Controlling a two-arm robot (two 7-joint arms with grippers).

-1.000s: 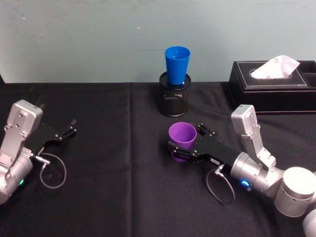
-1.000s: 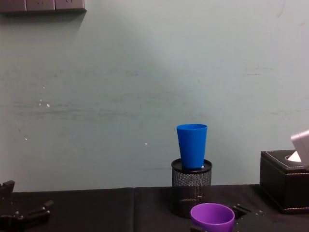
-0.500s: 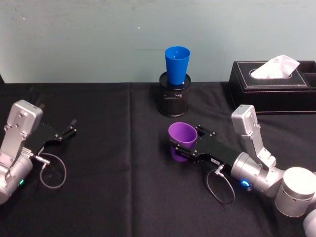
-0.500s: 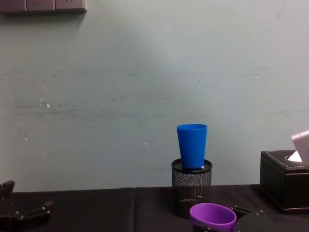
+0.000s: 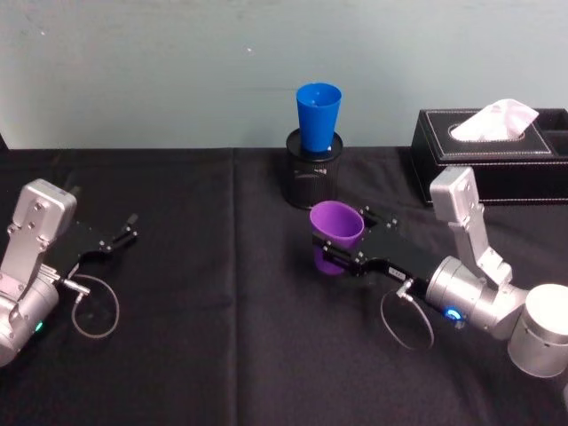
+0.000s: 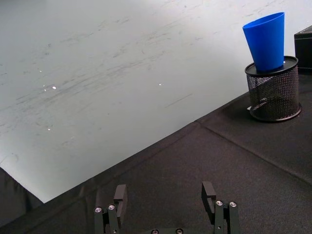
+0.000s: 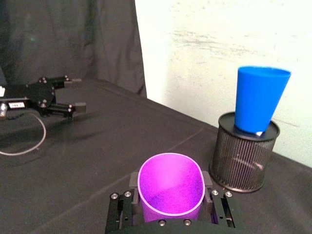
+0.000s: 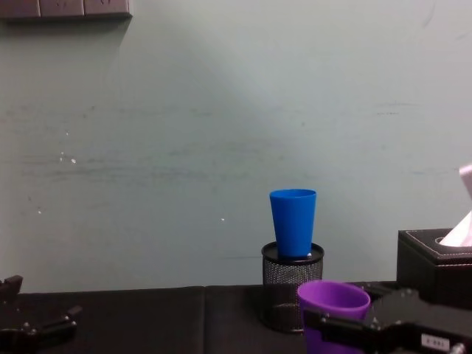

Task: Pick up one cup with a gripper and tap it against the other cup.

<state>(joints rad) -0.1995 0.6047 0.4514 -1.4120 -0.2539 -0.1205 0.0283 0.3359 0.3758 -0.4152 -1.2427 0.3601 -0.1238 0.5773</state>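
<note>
Mesh pen holder [image 5: 312, 185], tissue box [image 5: 497, 173] beside it.

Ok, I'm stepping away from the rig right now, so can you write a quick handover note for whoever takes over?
Right gripper: shut on the purple cup, holding it mid-table, in front of the mesh pen holder.
Left gripper: open, idle at the table's left side.
Blue cup: standing on the upturned pen holder at the back; a gap separates the two cups.
Done: purple cup grasped.
Left: carry it to the blue cup and tap them together.
</note>
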